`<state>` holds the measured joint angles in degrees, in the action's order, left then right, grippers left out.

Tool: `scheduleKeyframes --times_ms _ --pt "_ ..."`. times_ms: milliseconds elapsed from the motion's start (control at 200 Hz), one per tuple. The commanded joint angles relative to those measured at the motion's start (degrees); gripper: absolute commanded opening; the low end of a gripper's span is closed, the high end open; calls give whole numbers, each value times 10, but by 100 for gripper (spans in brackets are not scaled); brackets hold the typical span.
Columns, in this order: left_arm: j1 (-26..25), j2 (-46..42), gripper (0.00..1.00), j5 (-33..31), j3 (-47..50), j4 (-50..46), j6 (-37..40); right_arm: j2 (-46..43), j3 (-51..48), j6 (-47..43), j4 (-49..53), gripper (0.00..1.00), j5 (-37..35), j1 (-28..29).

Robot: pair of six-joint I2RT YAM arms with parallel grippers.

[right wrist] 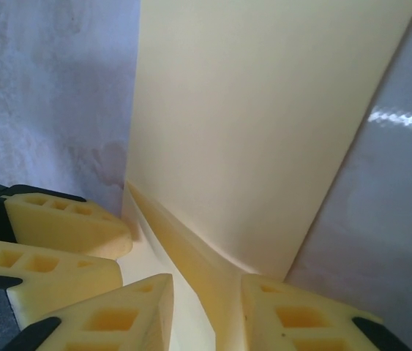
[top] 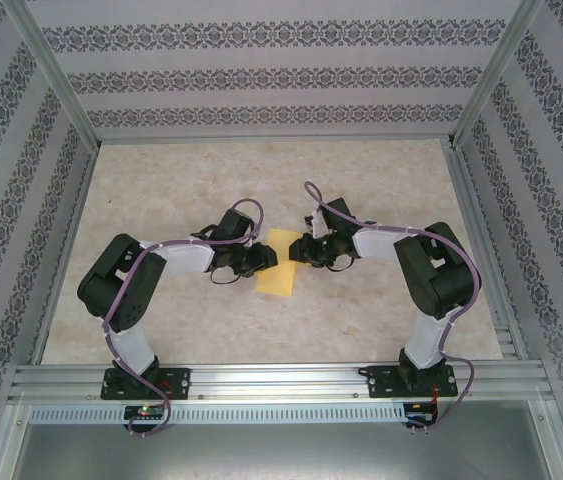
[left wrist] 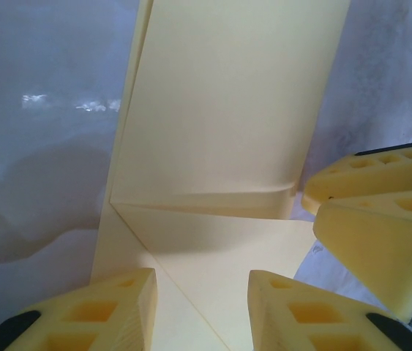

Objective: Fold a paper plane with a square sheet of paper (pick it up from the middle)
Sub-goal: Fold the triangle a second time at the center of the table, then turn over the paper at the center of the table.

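The square sheet of paper point(top: 279, 272) lies folded on the table between the two grippers, yellow, longer than it is wide. In the left wrist view the sheet point(left wrist: 227, 95) shows a diagonal corner fold and a cross crease. My left gripper point(left wrist: 202, 311) point(top: 264, 259) stands open over that corner, with flat paper between its fingers. My right gripper point(right wrist: 206, 311) point(top: 301, 250) faces it, jaws apart, and a raised ridge of the sheet point(right wrist: 264, 110) runs between its fingers close to the right one. The two grippers' fingertips almost meet. A paper plane is out of view.
The beige table point(top: 161, 190) is framed by aluminium rails point(top: 271, 380) at the near edge and patterned walls on three sides. The right gripper's fingers point(left wrist: 381, 219) crowd the left wrist view, and the left gripper's fingers point(right wrist: 52, 234) crowd the right wrist view.
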<state>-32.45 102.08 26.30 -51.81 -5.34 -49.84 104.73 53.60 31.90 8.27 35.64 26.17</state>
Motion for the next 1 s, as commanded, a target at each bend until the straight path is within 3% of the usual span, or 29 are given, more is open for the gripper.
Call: scheduleKeyframes --times_ms 0,230,415,779,994 --pt "-9 8 38 1 -13 6 4 -11 -5 -7 -10 25 16 10" --pt "-9 7 38 2 -12 7 4 -11 -7 -13 -2 10 4 8" --pt "-9 5 40 11 -9 17 3 -22 -20 -7 -15 3 -11 -1" --pt "-10 18 43 48 -10 62 5 -26 -27 1 -25 3 -11 -9" --pt "-11 31 38 58 -20 67 24 -24 -26 2 -24 3 -11 -9"
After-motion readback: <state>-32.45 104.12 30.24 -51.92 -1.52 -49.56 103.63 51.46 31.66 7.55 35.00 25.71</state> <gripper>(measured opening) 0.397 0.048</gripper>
